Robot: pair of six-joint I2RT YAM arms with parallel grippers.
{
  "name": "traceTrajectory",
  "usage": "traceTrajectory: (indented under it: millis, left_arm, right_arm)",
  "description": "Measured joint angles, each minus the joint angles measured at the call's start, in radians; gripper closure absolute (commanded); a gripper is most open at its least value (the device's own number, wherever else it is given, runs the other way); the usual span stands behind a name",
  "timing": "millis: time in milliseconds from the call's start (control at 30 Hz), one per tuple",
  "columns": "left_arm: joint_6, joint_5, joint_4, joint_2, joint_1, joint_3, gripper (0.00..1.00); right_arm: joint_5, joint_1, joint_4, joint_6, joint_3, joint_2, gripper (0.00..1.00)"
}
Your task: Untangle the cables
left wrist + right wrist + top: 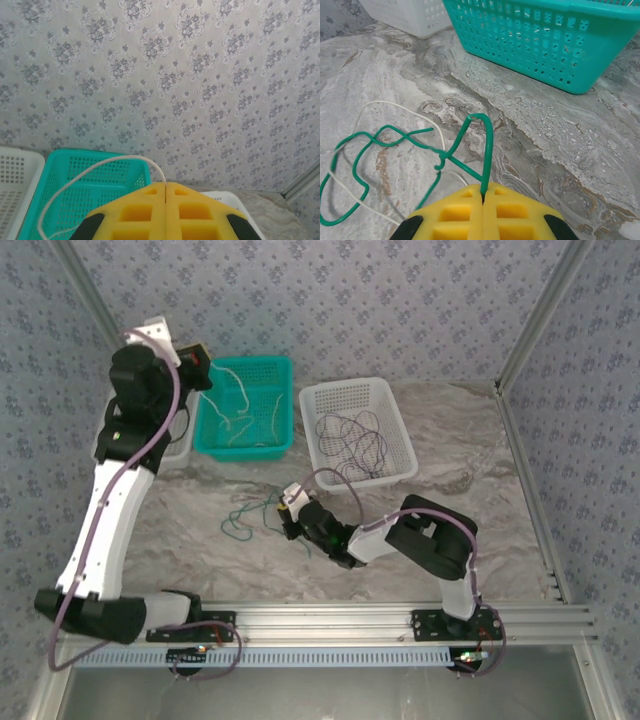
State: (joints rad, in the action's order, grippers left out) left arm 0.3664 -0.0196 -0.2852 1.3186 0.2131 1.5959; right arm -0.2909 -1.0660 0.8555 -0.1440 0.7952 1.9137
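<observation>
table (480,500): lower two thirds of the top view, with the arm bases along its near edge
middle basket (206,436): upper centre-left, at the table's far edge
right basket (404,436): right of the middle basket, a gap between them
left basket (182,452): just left of the middle basket, partly behind the left arm
basket cables (355,435): inside the right basket; more lie in the middle basket
loose cables (245,518): on the table at frame centre, before the middle basket
right gripper (287,508): low over the table, at the right end of the loose cables
left gripper (203,368): above the middle basket's far left corner
raised strand (90,172): from the left gripper's tip down into the middle basket
</observation>
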Motion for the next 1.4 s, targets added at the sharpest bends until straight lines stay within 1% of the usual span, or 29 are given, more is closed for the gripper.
traceTrajectory:
  millis: [67,200,233,267,300,367,400,500,567,600,633,767,867,933,1000,1067,1167,1233,1300,1400]
  left_arm:
    - [-0.005,-0.017,0.014,0.094,-0.006,0.064,1.0]
    - [-0.008,-0.032,-0.004,0.349,-0.011,0.237,1.0]
    - [-0.008,-0.032,-0.012,0.398,-0.013,0.268,0.98]
    - [-0.008,-0.032,-0.024,0.457,-0.015,0.297,0.87]
    - [-0.012,-0.034,-0.04,0.505,-0.016,0.319,0.72]
    - [-0.008,-0.037,-0.066,0.583,-0.021,0.343,0.46]
    - [-0.006,-0.041,-0.082,0.61,-0.024,0.343,0.38]
    - [0.006,-0.049,-0.114,0.63,-0.03,0.308,0.26]
    - [0.018,-0.06,-0.096,0.585,-0.034,0.236,0.24]
    - [0.021,-0.069,-0.084,0.548,-0.035,0.187,0.23]
    - [0.024,-0.077,-0.071,0.513,-0.035,0.143,0.23]
    - [0.023,-0.15,-0.025,0.294,-0.034,-0.06,0.21]
    - [-0.018,-0.192,0.0,0.106,-0.012,-0.188,0.19]
    - [-0.063,-0.208,0.0,-0.005,0.032,-0.255,0.18]
    - [-0.127,-0.224,-0.01,-0.087,0.106,-0.304,0.12]
    - [-0.206,-0.227,-0.029,-0.136,0.198,-0.348,0.09]
    - [-0.328,-0.252,-0.055,-0.172,0.319,-0.443,0.08]
    - [-0.382,-0.285,-0.052,-0.195,0.345,-0.534,0.07]
    - [-0.432,-0.32,-0.038,-0.227,0.346,-0.647,0.01]
    - [-0.49,-0.348,-0.01,-0.256,0.351,-0.747,0.01]
  right_arm:
    - [0.0,-0.004,-0.021,-0.003,-0.01,-0.03,0.94]
    - [0.001,-0.014,-0.073,-0.007,-0.024,-0.097,0.93]
    - [0.002,-0.018,-0.084,-0.006,-0.027,-0.116,0.93]
    - [0.002,-0.022,-0.095,-0.006,-0.031,-0.135,0.93]
    - [0.002,-0.028,-0.109,-0.006,-0.034,-0.157,0.93]
    - [0.002,-0.04,-0.131,-0.006,-0.037,-0.195,0.93]
    - [0.002,-0.045,-0.14,-0.006,-0.04,-0.214,0.94]
    - [0.001,-0.053,-0.156,-0.005,-0.046,-0.254,0.95]
    - [-0.002,-0.054,-0.162,-0.001,-0.055,-0.272,0.96]
    - [-0.004,-0.054,-0.167,0.002,-0.061,-0.279,0.99]
    - [-0.006,-0.054,-0.175,0.003,-0.066,-0.284,1.0]
    - [-0.01,-0.053,-0.201,0.014,-0.092,-0.306,1.0]
    - [-0.008,-0.048,-0.222,0.031,-0.121,-0.341,1.0]
    - [-0.005,-0.039,-0.241,0.043,-0.138,-0.371,1.0]
    - [0.008,-0.02,-0.252,0.058,-0.159,-0.408,1.0]
    - [0.026,0.002,-0.254,0.07,-0.188,-0.446,1.0]
    - [0.066,0.044,-0.276,0.084,-0.246,-0.527,1.0]
    - [0.099,0.072,-0.312,0.09,-0.281,-0.599,1.0]
    - [0.128,0.096,-0.364,0.102,-0.3,-0.679,1.0]
    - [0.157,0.124,-0.43,0.12,-0.316,-0.801,1.0]
